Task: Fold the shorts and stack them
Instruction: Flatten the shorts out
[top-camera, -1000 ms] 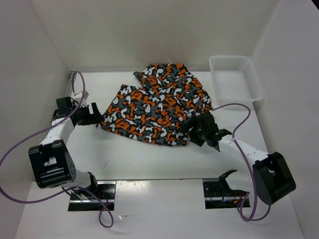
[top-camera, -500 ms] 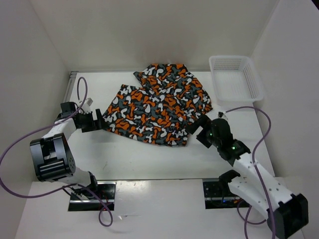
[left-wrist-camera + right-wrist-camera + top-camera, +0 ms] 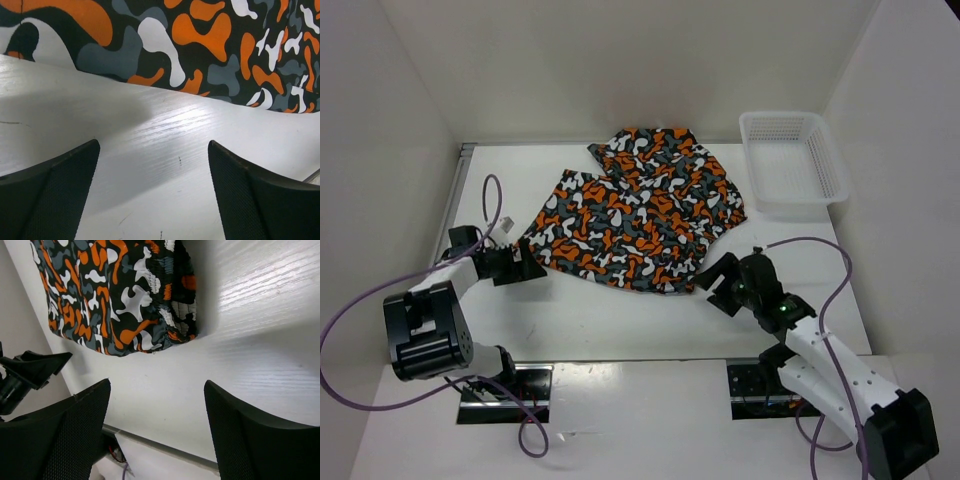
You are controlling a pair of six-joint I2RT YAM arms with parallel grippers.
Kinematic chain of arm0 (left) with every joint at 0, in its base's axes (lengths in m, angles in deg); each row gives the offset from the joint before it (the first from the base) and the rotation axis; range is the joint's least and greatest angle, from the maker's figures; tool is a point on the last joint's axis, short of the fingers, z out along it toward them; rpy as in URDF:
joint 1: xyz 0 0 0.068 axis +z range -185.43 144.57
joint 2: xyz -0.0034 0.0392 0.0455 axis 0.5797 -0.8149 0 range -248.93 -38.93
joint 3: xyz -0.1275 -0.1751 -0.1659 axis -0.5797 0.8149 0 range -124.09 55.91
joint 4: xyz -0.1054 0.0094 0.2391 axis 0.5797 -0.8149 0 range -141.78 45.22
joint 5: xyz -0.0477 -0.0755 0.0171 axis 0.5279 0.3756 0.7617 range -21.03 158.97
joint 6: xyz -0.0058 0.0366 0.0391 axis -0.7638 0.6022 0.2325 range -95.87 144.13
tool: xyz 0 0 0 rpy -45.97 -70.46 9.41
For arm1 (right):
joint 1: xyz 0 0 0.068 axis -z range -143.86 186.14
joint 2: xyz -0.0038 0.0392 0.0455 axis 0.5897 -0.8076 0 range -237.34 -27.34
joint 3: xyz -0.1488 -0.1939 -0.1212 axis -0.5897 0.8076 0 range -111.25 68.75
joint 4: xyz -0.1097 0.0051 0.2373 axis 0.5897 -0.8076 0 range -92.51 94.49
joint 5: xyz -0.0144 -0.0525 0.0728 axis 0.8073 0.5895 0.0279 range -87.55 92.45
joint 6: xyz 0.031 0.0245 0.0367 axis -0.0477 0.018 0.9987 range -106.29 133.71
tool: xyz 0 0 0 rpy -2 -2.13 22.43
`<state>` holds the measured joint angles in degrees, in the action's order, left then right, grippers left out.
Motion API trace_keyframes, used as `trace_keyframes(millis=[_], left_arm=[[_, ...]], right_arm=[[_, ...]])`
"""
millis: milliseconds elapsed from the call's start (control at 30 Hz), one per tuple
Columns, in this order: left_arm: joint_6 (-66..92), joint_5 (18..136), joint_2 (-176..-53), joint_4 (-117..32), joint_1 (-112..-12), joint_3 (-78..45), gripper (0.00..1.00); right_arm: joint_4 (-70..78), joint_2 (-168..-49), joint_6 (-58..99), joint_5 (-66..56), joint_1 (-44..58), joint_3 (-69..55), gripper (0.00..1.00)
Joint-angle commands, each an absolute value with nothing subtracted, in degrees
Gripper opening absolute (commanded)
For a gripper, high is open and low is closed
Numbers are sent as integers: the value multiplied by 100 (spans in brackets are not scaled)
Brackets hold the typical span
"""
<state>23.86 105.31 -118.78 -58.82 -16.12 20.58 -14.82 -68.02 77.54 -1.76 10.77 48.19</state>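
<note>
Two pincers, one pair of shorts, one basket, two purple cables, that's the whole count on my table (image 3: 620, 320) right now.

My left pincer (image 3: 525, 265) is spread wide with nothing in it. From its own camera the left pincer (image 3: 152, 150) shows two black wedge-shaped fingers (image 3: 55, 190) with a fine mesh-like texture, and only bare white table between them. The tabletop is painted wood with a visible grain and a bit of glare.

My right pincer (image 3: 715, 283) is the same story: gaping, empty, with two dark textured pads (image 3: 65, 435) over bare table.

The shorts (image 3: 640, 215) lie mid-table toward the back, well left of the basket. They're soft fabric, lying mostly flat with a rumpled bump at the far end, printed in rounded blotches of orange, dark grey, black and white. My left pincer sits just off their near-left corner and my right one just off their near-right corner, neither touching the cloth. The left wrist camera catches the shorts' (image 3: 165, 45) edge running across the top of the picture. The right wrist camera shows the corner of the shorts (image 3: 120, 295) with a puckered, gathered band along one side.

The basket (image 3: 792, 160) is white plastic mesh, rectangular, in the back-right corner.

One purple cable (image 3: 360, 300) loops off each arm, the other (image 3: 830, 270) on the right.
</note>
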Motion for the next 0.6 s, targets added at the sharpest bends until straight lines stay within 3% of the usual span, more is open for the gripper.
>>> trace_keyframes(millis=[0,133,233,333,400,433,533,567], left_arm=[[2413,10685,-11961,-5560,-1609,2005,98],[2413,10633,-12530,-5200,-1609,1794,99],[2413,10581,-12883,-5076,-1609,1706,94],[2413,10580,-13077,-4883,-1609,1706,70],[2413,10641,-13147,-4829,-1609,1706,45],[2413,10642,-13148,-4829,-1609,1645,25],[2413,10554,-13148,-4988,-1609,1478,5],[2413,10501,-13148,-5075,-1609,1399,2]], right_arm=[[-879,-7092,7997,-397,1038,4966,80],[-334,-7329,8200,-555,986,5319,80],[-44,-7619,8262,-625,986,5319,80],[150,-8120,8262,-713,986,5267,72],[334,-8402,8419,-713,933,5336,68],[613,-8472,8481,-766,933,5389,67],[721,-8832,8377,-617,880,5259,65],[721,-8947,8211,-538,880,5162,65]])
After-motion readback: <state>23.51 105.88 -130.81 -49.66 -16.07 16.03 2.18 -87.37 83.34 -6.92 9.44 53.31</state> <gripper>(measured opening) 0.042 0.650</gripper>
